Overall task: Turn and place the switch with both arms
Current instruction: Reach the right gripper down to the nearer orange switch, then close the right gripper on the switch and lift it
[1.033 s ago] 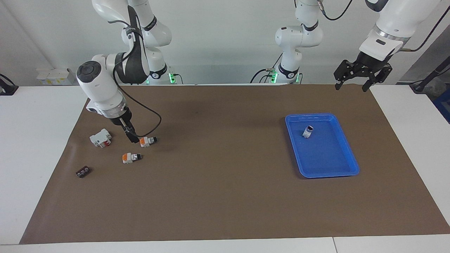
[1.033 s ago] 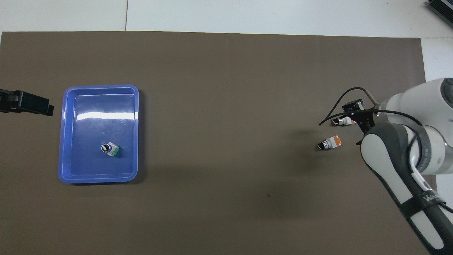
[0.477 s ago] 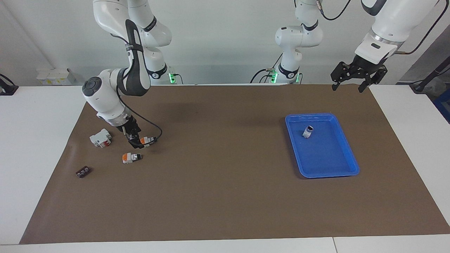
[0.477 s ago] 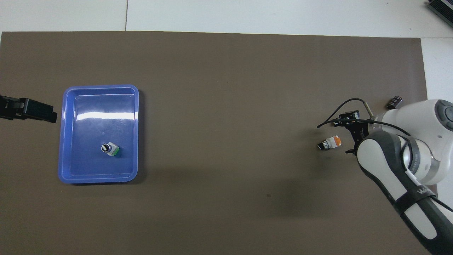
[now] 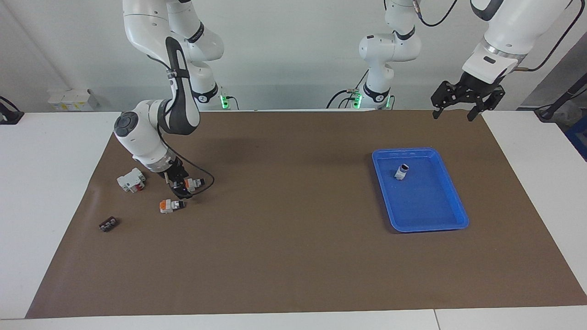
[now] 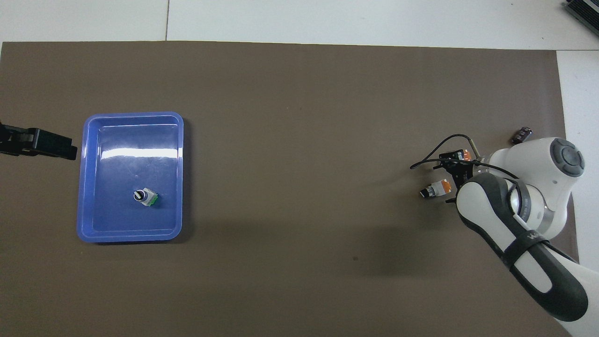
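Two look-alike switches lie on the brown mat toward the right arm's end. My right gripper [image 5: 181, 187] [image 6: 455, 161] is low at the switch [image 5: 194, 183] [image 6: 466, 156] nearer the robots. It is open, and its fingers stand to either side of the switch. The second switch [image 5: 171, 205] [image 6: 435, 188] lies free just beside it, farther from the robots. My left gripper [image 5: 463, 98] [image 6: 44, 142] hangs open and empty in the air beside the blue tray [image 5: 451, 201] [image 6: 133, 119], over the mat's edge at the left arm's end.
In the tray stands a small white part with a green end and black knob [image 5: 402, 171] [image 6: 145, 196]. A larger white block with a red mark [image 5: 131, 179] and a flat black piece [image 5: 108, 224] [image 6: 522, 135] lie near the switches. A black cable loops from the right wrist.
My right gripper has come down and shifted onto the switch nearer the robots, its arm folding lower. The left gripper held still.
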Motion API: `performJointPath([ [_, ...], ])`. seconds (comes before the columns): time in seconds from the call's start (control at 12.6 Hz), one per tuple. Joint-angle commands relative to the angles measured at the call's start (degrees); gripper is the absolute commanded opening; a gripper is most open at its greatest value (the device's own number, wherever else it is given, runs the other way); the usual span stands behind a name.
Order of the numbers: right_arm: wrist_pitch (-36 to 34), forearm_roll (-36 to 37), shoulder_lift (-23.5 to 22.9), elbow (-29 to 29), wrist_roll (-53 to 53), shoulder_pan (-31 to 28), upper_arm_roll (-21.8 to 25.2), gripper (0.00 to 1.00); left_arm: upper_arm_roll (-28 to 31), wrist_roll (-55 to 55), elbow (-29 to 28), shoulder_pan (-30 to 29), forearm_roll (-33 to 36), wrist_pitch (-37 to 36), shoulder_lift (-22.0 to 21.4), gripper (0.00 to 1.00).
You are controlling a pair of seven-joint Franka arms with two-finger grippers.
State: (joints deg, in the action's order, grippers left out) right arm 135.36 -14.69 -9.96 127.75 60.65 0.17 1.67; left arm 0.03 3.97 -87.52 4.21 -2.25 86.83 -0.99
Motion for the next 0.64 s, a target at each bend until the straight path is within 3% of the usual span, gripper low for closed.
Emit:
performJointPath([
  [0.0, 1.9, -3.9, -0.6, 0.8, -2.5, -0.2, -0.3, 0.63, 0.4, 0.7, -2.4, 0.4, -0.4, 1.1, -1.8, 1.0],
  [0.08, 1.4, -4.1, -0.7, 0.7, -5.7, -0.3, -0.3, 0.01, 0.4, 0.7, -2.6, 0.4, -0.4, 1.1, -1.8, 1.0],
  [0.24, 0.8, -5.9, -1.7, 0.0, -7.2, -1.1, -0.3, 0.0, 0.4, 1.0, -2.7, 0.5, -0.4, 1.1, -1.9, 1.0],
  [0.4, -5.1, -6.7, -2.3, -4.0, -8.9, -1.6, -0.3, 0.0, 0.4, 4.7, -2.7, 1.0, -0.4, 1.1, -1.9, 1.0],
  [0.56, -11.9, -16.8, -2.6, -9.1, -8.6, -2.0, -0.3, 0.0, 0.3, 5.1, -2.7, 1.3, -0.4, 0.6, -2.1, 1.0],
])
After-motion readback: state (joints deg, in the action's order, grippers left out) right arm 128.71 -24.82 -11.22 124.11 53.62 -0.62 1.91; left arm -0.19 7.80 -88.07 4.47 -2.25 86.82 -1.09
